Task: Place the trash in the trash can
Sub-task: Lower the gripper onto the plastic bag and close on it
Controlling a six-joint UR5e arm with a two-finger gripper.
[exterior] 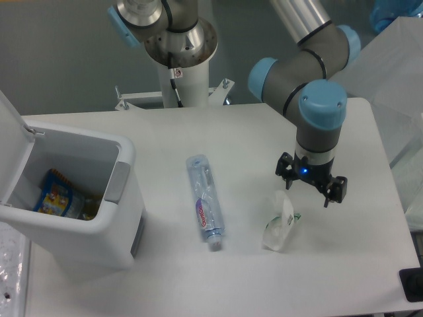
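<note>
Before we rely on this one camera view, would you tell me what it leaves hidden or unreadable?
- Trash can: its left side and most of its lid run off the frame's left edge; its near wall hides most of what lies inside.
- Trash: the green print is too small to read.
- Gripper: height above the table cannot be judged.
- Bottle: label text is blurred.

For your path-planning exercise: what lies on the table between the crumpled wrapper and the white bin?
In the fixed camera view, a clear plastic bottle lies between the wrapper and the bin, on the table.
</note>
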